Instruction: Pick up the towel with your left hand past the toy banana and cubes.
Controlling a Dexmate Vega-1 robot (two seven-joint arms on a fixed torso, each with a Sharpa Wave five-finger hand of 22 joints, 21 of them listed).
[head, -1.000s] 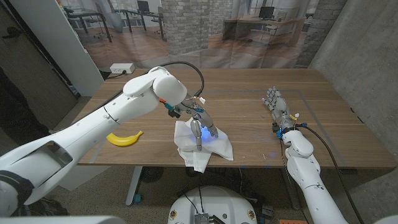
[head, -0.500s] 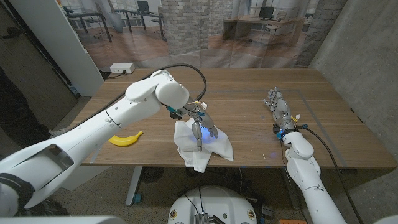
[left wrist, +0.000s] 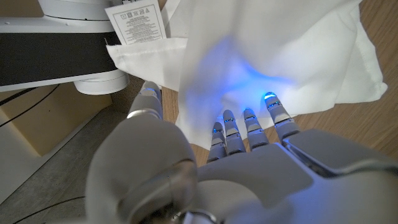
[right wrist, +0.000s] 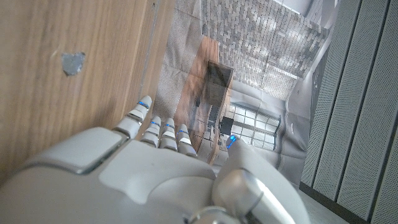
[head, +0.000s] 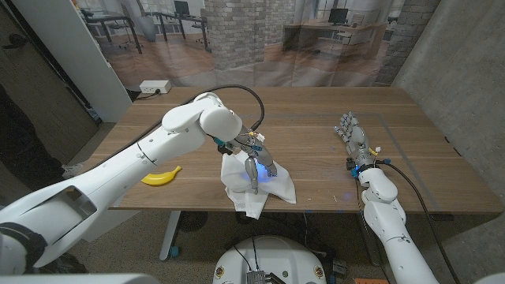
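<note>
Down at the table's near edge, the towel point(head: 256, 186) is lying crumpled and white, one corner hanging just over the rim of the table point(head: 316, 118). The left hand point(head: 256, 158) is reaching down toward the towel's upper middle, its fingers pointing toward the near edge and hovering just above the cloth, with a blue glow showing on the fabric beside them. In the left wrist view, the fingers point(left wrist: 249, 127) are lying close together against the towel point(left wrist: 267, 56), their blue-lit tips touching or slipping under its folded edge; whether they are actually pinching the cloth or only pressing on it, I cannot tell. A printed label point(left wrist: 135, 22) is sitting at one corner of the towel in that view.

The banana point(head: 161, 176) is lying on the table well to the left of the towel, under the left arm, apart from the cloth.

The right hand point(head: 353, 137) is held on its edge above the table's right side, well apart from the towel, fingers extended side by side and holding nothing. The right wrist view is showing those fingers point(right wrist: 155, 130) straight, next to the wooden surface.

A white power strip point(head: 155, 87) is resting at the far left corner.
</note>
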